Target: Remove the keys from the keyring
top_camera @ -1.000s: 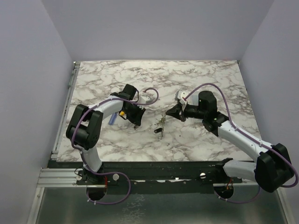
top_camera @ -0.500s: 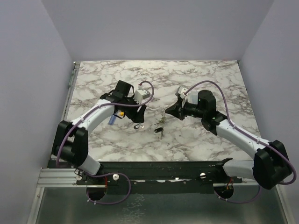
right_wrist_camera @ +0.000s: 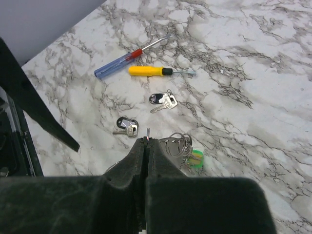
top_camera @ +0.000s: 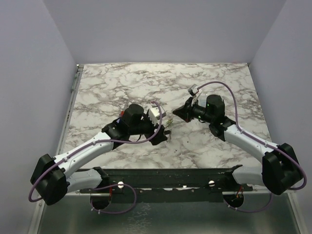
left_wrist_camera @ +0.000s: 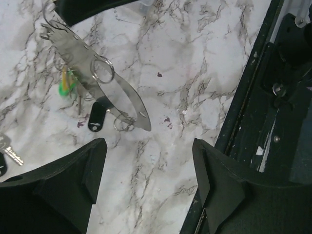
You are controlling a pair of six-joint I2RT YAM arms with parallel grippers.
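The keyring [left_wrist_camera: 97,83] is a flat, blade-shaped metal plate carrying wire rings [left_wrist_camera: 103,69]. It hangs tilted over the marble. My right gripper [right_wrist_camera: 146,141] is shut on its upper end. A green-tagged key [left_wrist_camera: 66,83] and a black-tagged key [left_wrist_camera: 96,120] dangle from it. In the right wrist view the rings [right_wrist_camera: 178,144] and green tag [right_wrist_camera: 196,159] show beside the fingers. Two loose black-headed keys [right_wrist_camera: 164,100] [right_wrist_camera: 126,126] lie on the table. My left gripper [left_wrist_camera: 148,170] is open just short of the plate's lower tip, with nothing between its fingers. From above it [top_camera: 162,134] is near the keyring [top_camera: 169,124].
A blue-and-red screwdriver [right_wrist_camera: 119,63] and a yellow one [right_wrist_camera: 152,71] lie beyond the loose keys. The table's black front rail [left_wrist_camera: 253,97] runs close to the right of my left gripper. One of the loose keys lies beside its left finger.
My left arm has swung from the screwdrivers toward the table's centre and front, and its jaws have opened wide. The right gripper has stayed shut and shifted slightly away.
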